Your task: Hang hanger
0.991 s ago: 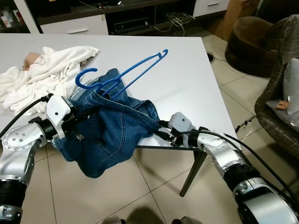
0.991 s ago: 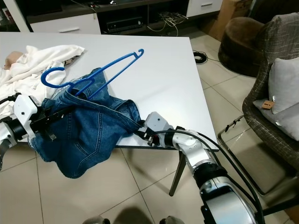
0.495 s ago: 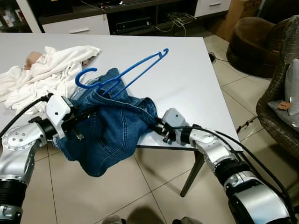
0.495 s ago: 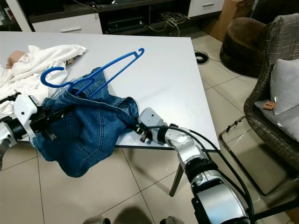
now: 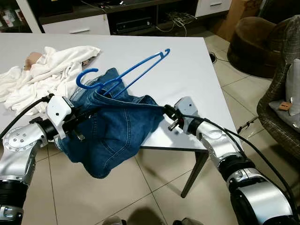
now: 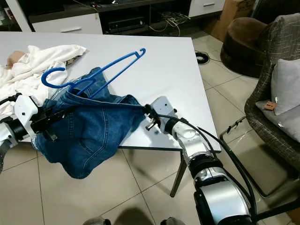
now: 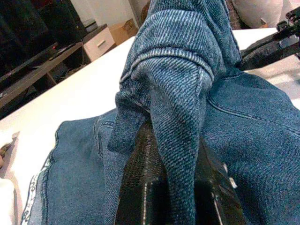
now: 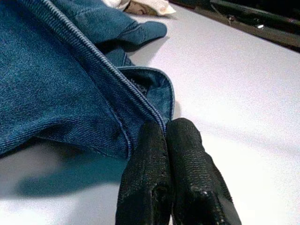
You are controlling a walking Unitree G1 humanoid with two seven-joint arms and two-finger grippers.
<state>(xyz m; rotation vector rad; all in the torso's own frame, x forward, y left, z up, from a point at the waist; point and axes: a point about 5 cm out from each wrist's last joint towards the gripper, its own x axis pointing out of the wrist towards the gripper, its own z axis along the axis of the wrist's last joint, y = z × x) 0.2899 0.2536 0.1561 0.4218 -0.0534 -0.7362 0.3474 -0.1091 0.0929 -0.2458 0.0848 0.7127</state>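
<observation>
Nearest to us, the tiled floor point(image 5: 154, 187) runs under the front edge of the white worktop point(image 5: 197, 79). Over that edge hangs a pair of blue jeans point(image 5: 110, 136), its lower part drooping toward the tiles while its waistband is stretched taut between our two arms.

Our left tool point(image 5: 86, 112) holds one end of the waistband: in the left wrist view its black fingers point(image 7: 145, 187) are closed with a thick fold of denim pinched between them. Our right tool point(image 5: 165, 110) is at the other end, above the worktop near its front edge. In the right wrist view its fingertips point(image 8: 154, 140) are pressed together on the hem of the jeans, right at the corner of the cloth, with the worktop surface just below.

Farther back, the blue hanger point(image 5: 126, 75) is partly tucked into the waist of the jeans. Its hook curls over the denim on our left, and its long arm rises at a slant over the bare worktop.

Beyond it, on our left, a heap of white cloth point(image 5: 42, 75) lies on the worktop. Past the far edge stand a dark media cabinet point(image 5: 136, 21) and, to our right, a brown seat point(image 5: 255, 42).
</observation>
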